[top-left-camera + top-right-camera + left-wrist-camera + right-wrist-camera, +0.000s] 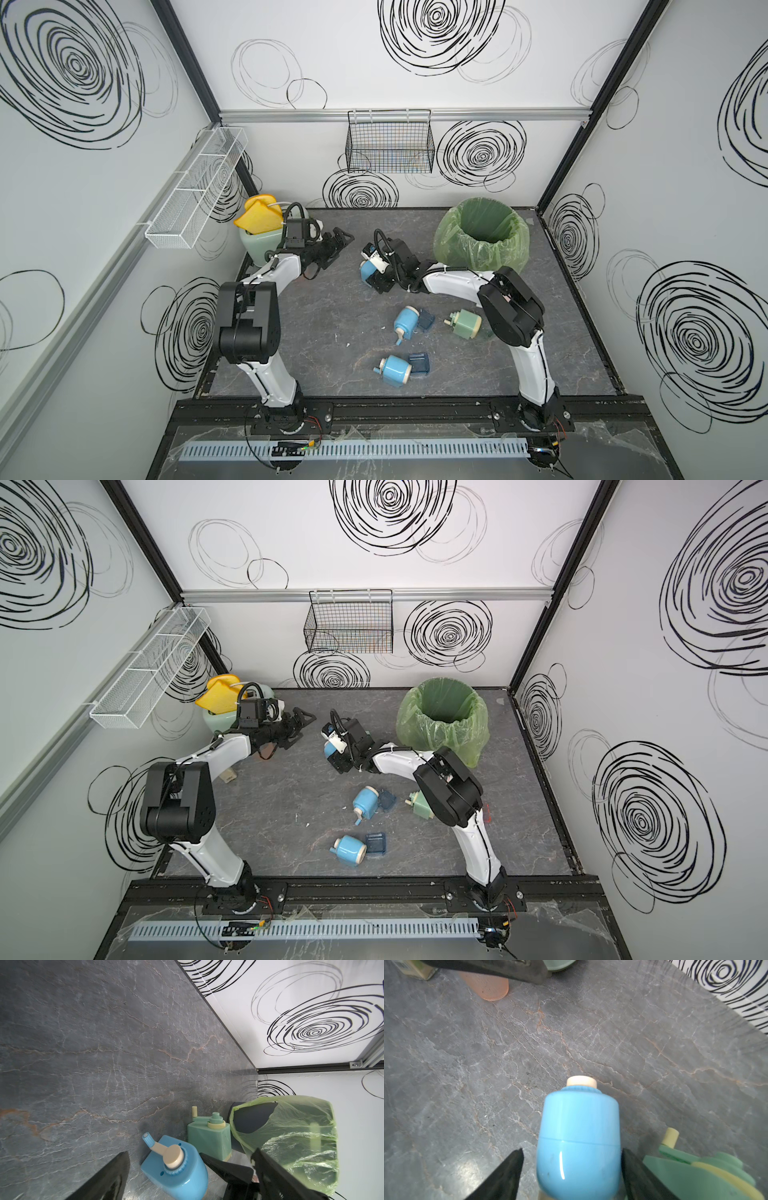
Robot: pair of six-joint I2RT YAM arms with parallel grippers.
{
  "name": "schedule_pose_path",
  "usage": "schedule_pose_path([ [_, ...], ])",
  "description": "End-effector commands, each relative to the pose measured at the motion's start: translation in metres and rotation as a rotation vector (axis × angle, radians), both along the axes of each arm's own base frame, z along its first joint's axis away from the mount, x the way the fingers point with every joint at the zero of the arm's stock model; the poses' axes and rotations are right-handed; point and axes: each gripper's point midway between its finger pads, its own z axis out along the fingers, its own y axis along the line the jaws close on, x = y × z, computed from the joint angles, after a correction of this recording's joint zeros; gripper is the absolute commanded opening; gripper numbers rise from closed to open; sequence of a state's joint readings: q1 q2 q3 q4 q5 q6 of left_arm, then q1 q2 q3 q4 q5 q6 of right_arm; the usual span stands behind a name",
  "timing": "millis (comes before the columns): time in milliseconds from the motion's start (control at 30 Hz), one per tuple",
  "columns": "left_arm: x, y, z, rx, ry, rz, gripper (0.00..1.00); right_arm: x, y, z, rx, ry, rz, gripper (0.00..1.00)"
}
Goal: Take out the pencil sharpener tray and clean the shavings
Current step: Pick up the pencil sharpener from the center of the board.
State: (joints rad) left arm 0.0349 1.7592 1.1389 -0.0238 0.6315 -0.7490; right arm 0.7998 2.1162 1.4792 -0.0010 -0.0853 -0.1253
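Right hand [571, 1150], jaws parted, straddles blue sharpener [579, 1126]; gap on one side.

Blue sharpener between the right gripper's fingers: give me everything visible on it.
Glossy plastic blue sharpener, rounded body with a seam line around it, cream knob and blue-tipped crank on the end facing away from the right gripper. It sits between the open jaws, a gap showing on one side. A green sharpener is close beside it.
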Motion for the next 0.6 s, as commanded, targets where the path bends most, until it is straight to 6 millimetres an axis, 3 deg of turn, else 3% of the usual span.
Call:
schedule_pose_path([
  [0,0.001,-0.001,0.015,-0.016,-0.052,-0.004,0.97,0.0,0.002,-0.005,0.003,0.024,0.015,0.68],
  [133,0.001,-0.002,0.016,-0.019,-0.055,-0.009,0.97,-0.001,0.006,-0.004,0.003,0.035,0.028,0.53],
  [300,0.003,-0.006,0.03,-0.035,-0.104,-0.031,0.97,-0.008,0.004,0.021,0.045,-0.002,0.056,0.33],
  [500,0.003,-0.017,0.066,-0.067,-0.232,-0.112,0.97,-0.022,-0.001,0.061,0.084,-0.028,0.114,0.31],
  [567,0.0,-0.025,0.085,-0.089,-0.298,-0.163,0.97,-0.033,-0.006,0.083,0.109,-0.034,0.132,0.3],
])
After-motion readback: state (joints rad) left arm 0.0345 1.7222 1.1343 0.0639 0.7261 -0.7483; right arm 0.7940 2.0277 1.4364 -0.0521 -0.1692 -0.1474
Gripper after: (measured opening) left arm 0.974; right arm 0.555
